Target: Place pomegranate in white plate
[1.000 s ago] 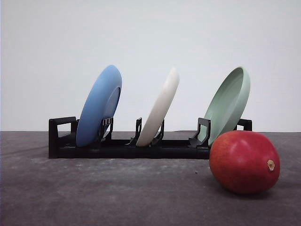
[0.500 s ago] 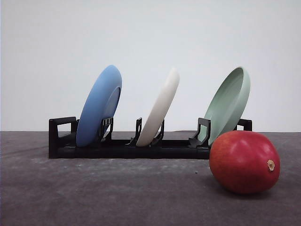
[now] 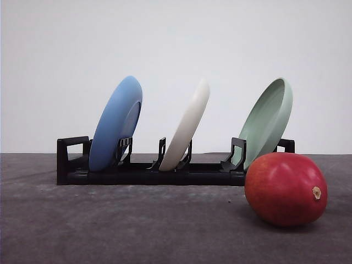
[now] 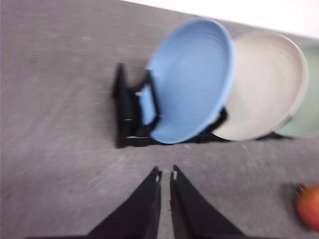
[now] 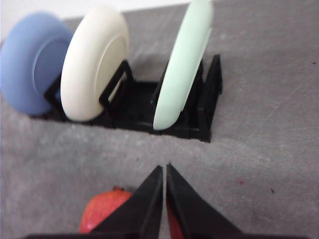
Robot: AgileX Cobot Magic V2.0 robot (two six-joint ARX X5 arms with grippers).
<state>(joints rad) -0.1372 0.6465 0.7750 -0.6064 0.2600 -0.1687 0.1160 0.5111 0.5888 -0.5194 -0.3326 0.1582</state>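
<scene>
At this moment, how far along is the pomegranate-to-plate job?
Nothing looks done: the pomegranate sits on the table, and the white plate stands tilted in the black rack. Nothing is in hand; the left gripper and right gripper are shut, empty. All steps remain.

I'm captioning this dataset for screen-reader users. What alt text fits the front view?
A red pomegranate lies on a dark grey table at front right, just ahead of a black dish rack. The rack holds three plates on edge, all leaning right: blue plate at left, white plate in the middle, pale green plate at right, against a plain white wall.
</scene>
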